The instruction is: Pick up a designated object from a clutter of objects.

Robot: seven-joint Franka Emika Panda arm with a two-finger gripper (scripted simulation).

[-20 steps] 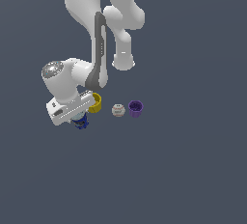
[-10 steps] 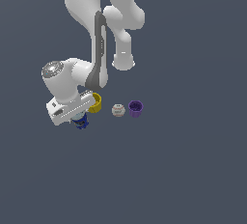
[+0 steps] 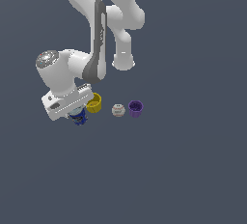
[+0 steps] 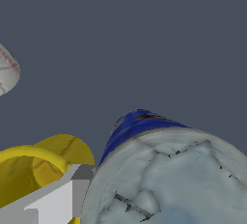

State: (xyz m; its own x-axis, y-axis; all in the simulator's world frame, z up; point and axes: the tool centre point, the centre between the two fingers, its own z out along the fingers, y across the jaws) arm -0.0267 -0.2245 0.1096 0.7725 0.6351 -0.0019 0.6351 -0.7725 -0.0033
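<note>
No text, label, brand, number or sign can be read anywhere in either view, neither on the blue can [image 4: 144, 126], the cups, the ball nor the arm.

Plain dark slate-grey ground [image 3: 193, 170] filling the exterior view from edge to edge, flat and unmarked, no visible seam between floor and wall, even soft light, same grey behind everything in the wrist view

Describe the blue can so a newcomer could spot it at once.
Find the white robot arm's head, low at the exterior view's left; the blue can sits right beneath it, partly hidden. Beside it run a yellow cup, a white ball and a purple cup. Only the can is blue with a silver-grey top.
</note>
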